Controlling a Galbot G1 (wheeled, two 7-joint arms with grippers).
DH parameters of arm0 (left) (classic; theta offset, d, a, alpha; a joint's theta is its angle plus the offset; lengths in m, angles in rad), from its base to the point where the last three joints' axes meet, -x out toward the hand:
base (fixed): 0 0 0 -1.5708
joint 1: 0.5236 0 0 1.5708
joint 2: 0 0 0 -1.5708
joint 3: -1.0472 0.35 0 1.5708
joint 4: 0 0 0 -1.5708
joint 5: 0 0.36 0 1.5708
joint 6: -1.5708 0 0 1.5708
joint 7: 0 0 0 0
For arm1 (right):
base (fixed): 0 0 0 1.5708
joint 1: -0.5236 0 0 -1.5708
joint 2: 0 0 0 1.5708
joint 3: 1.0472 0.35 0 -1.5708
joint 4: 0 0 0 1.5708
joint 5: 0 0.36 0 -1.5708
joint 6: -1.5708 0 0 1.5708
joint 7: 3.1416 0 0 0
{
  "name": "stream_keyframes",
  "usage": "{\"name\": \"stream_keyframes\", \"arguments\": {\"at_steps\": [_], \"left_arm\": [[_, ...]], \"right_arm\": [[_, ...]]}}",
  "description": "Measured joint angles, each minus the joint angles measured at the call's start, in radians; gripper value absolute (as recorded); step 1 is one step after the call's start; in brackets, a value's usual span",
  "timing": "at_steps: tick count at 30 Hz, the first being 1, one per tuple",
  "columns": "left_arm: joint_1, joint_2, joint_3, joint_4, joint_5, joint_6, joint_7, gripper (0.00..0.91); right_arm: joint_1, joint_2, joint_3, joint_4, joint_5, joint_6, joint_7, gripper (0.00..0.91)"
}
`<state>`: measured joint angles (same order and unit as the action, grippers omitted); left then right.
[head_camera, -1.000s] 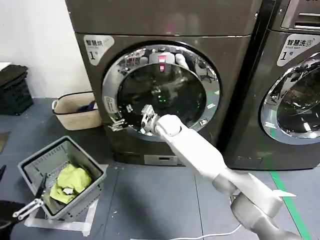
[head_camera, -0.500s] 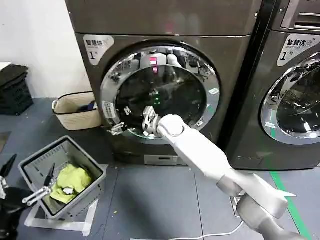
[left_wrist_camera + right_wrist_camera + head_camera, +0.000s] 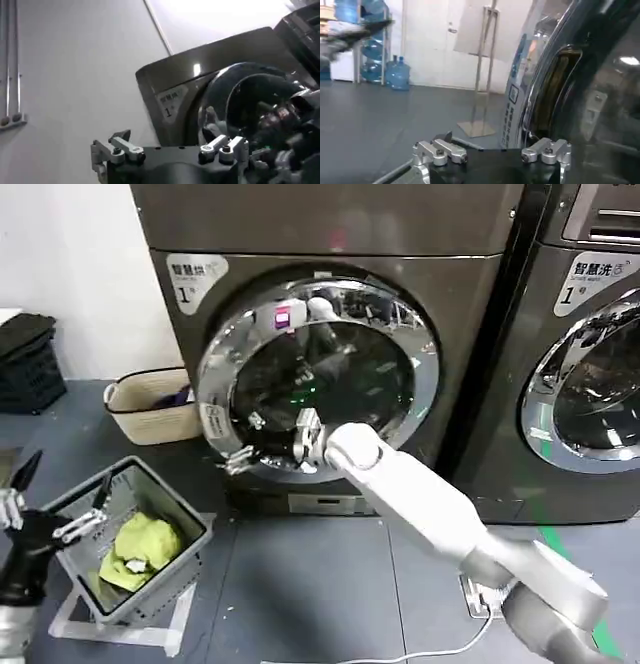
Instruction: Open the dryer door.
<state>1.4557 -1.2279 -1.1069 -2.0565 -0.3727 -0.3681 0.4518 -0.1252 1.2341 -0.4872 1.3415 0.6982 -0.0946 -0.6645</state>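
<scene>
Two dark grey front-loading machines stand side by side against the wall. The nearer one carries the dryer door (image 3: 318,374), a big round porthole with a wide chrome ring and dark bulging glass; it sits in the middle of that machine's front, and its left edge stands a little proud of the cabinet. The second machine (image 3: 590,354), to the right, has a similar chrome-ringed door of its own.

Each machine wears one white corner label with Chinese characters and a large "1"; the smaller print under them is too fine to read. Small white stickers dot the chrome ring, and a pink patch glints near the top of it.

The right tool (image 3: 236,458) is at the lower left rim of the dryer door, its white arm reaching up from the lower right. In the right wrist view its two fingers (image 3: 440,152) stand apart, with the ring's edge just beside them; whether they touch the door cannot be told.

The left tool (image 3: 45,504) hangs low at the left, at the left corner of one grey plastic basket (image 3: 185,519) on the floor, fingers spread, holding nothing. One yellow-green cloth (image 3: 140,549) lies in that basket. One woven basket (image 3: 150,409) sits behind it by the wall, and one black crate (image 3: 28,364) stands farther left.
</scene>
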Motion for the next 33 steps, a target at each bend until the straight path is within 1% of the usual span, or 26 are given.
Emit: {"name": "stream_keyframes", "arguments": {"at_steps": [9,17,20,33], "left_arm": [[-0.098,0.113,0.063,0.111,0.011,0.003,-0.005,0.907],[-0.182,0.203,0.147,0.195,0.024,-0.004,-0.002,0.907],[-0.205,0.233,0.186,0.221,0.033,-0.011,0.001,0.907],[-0.323,0.349,0.376,0.293,0.054,-0.031,0.005,0.907]], "right_arm": [[-0.009,-0.101,-0.025,0.130,0.062,0.003,-0.046,0.907],[-0.021,-0.183,-0.042,0.219,0.074,0.009,-0.108,0.907],[-0.024,-0.213,-0.047,0.245,0.090,0.015,-0.129,0.907],[-0.054,-0.342,-0.047,0.350,0.116,0.041,-0.248,0.907]]}}
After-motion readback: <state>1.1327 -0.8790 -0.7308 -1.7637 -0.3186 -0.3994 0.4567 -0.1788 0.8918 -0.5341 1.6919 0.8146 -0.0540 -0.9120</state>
